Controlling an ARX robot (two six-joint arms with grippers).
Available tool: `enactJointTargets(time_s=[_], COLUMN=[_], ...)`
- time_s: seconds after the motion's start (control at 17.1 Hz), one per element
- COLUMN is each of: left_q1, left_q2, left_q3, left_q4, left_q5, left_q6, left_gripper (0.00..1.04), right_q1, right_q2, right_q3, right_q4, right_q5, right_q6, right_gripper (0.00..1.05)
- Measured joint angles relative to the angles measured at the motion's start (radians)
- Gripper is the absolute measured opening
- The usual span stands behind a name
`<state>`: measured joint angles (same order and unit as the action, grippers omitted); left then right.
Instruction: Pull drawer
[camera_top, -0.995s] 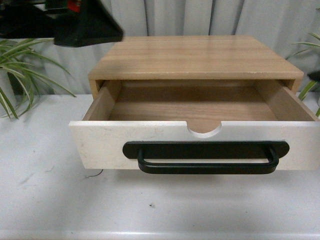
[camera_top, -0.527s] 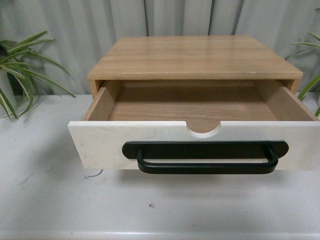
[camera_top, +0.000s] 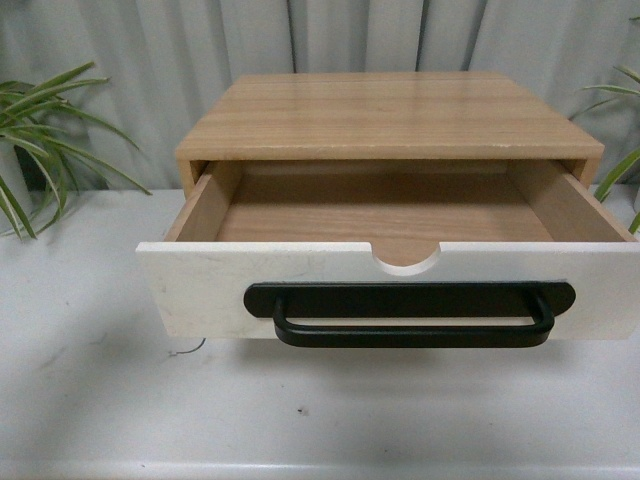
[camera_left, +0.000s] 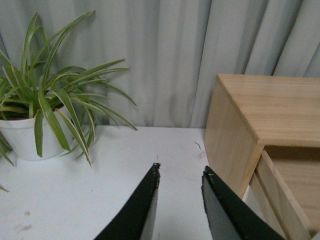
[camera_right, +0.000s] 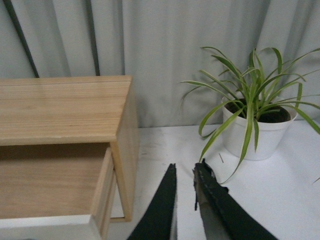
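Observation:
The drawer (camera_top: 200, 290) stands pulled well out of its wooden cabinet (camera_top: 390, 115), its white front facing me with the long black bar handle (camera_top: 412, 325) on a black oval plate and a semicircular notch in the rim. Its wooden inside holds nothing that I can see. Neither arm shows in the front view. My left gripper (camera_left: 181, 172) is open above the white table, off the cabinet's (camera_left: 260, 115) left side. My right gripper (camera_right: 185, 170) is open and empty, off the cabinet's (camera_right: 65, 107) right side, with the drawer's side wall (camera_right: 102, 185) beside it.
A potted spider plant (camera_left: 45, 107) in a white pot stands on the table left of the cabinet, and another (camera_right: 255, 117) stands right of it. Grey curtains (camera_top: 330, 35) hang behind. The white table (camera_top: 300, 410) runs in front of the drawer.
A dark arm that hung at the upper left of the front view one second ago has gone out of view. The drawer has not visibly moved.

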<state>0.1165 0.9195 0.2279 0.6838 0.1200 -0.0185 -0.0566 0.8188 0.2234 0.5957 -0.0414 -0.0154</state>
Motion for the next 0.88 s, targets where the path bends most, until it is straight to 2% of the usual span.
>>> enactJointTargets(time_s=[0.06, 0.12, 0.18, 0.23, 0.29, 0.59, 0.64, 0.7, 0.88], left_q1=[-0.016, -0.028, -0.038, -0.102, -0.124, -0.115, -0.115, -0.115, -0.115], left_q2=[-0.05, -0.089, -0.123, -0.161, -0.197, -0.376, -0.392, -0.41, -0.516], left_q3=[-0.041, -0.063, -0.083, -0.105, -0.122, -0.18, -0.205, -0.219, -0.219], left_q4=[-0.012, -0.023, -0.036, -0.057, -0.074, -0.194, -0.156, -0.188, -0.276], left_q5=[-0.018, -0.03, -0.046, -0.106, -0.105, -0.121, -0.121, -0.121, -0.121], left_q6=[0.001, -0.001, 0.004, 0.004, 0.005, 0.005, 0.005, 0.005, 0.005], left_gripper=[0.11, 0.02, 0.02, 0.02, 0.02, 0.02, 0.02, 0.02, 0.02], right_q1=[0.059, 0.063, 0.058, 0.056, 0.056, 0.056, 0.056, 0.056, 0.056], right_q2=[-0.046, -0.073, -0.108, -0.138, -0.171, -0.331, -0.363, -0.382, -0.46], right_q3=[-0.038, -0.06, -0.085, -0.103, -0.117, -0.174, -0.18, -0.201, -0.211], right_q4=[-0.009, -0.019, -0.032, -0.044, -0.059, -0.162, -0.185, -0.157, -0.233], right_q5=[0.029, 0.031, 0.039, 0.039, 0.039, 0.04, 0.04, 0.04, 0.04], right_q6=[0.0, 0.001, 0.001, 0.001, 0.001, 0.001, 0.001, 0.001, 0.001], right_gripper=[0.02, 0.02, 0.02, 0.02, 0.02, 0.02, 0.02, 0.02, 0.02])
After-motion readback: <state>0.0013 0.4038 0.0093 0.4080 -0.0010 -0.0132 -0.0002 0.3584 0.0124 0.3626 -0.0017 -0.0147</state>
